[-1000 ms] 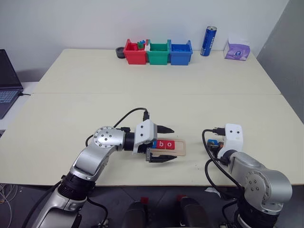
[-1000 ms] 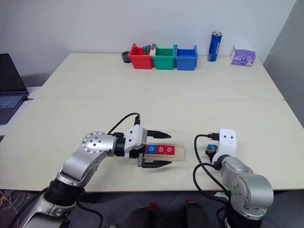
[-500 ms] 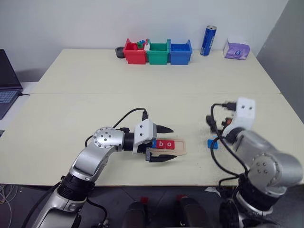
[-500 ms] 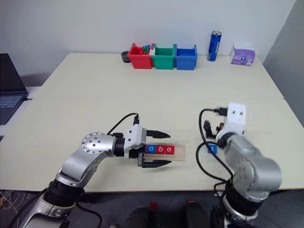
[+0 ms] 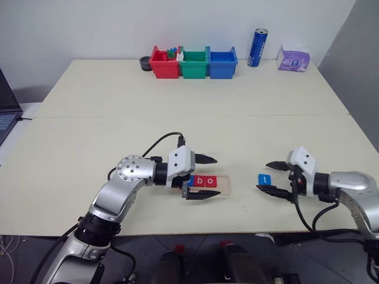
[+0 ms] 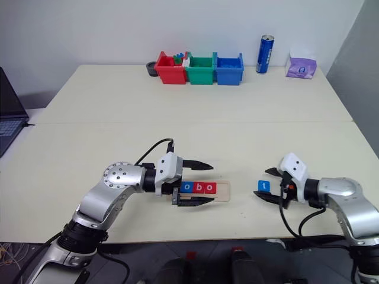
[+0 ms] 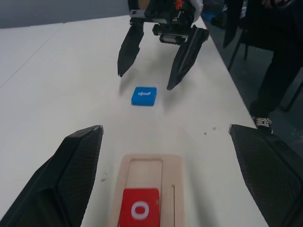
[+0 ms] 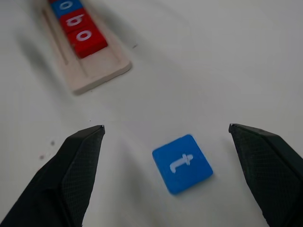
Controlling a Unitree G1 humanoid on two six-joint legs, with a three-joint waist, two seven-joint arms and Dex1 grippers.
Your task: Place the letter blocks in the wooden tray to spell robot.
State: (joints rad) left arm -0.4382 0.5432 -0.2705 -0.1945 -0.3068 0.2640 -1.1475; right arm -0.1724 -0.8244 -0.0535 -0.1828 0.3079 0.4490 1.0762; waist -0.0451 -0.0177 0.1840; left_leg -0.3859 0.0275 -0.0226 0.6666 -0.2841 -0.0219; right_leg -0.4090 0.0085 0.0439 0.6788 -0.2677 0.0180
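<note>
From the head views, the blue t block (image 5: 265, 179) lies flat on the table (image 5: 195, 118), well apart from the wooden tray (image 5: 225, 184), whose last slot beside the red o (image 5: 209, 181) is empty; the right gripper (image 5: 273, 177) sits just beside the block with jaws spread wide, holding nothing. In the left wrist view, the left gripper (image 7: 165, 156) straddles the tray end, jaws released. In the right wrist view the block sits skewed between the fingers (image 8: 78, 161), so I judge the wrist should square to its edges before closing.

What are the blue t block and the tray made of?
The t block looks like smooth matte plastic or painted wood: flat even blue, white letter; hard to tell which. The tray looks like pale unfinished wood: light tan colour, dull surface, milled groove.
</note>
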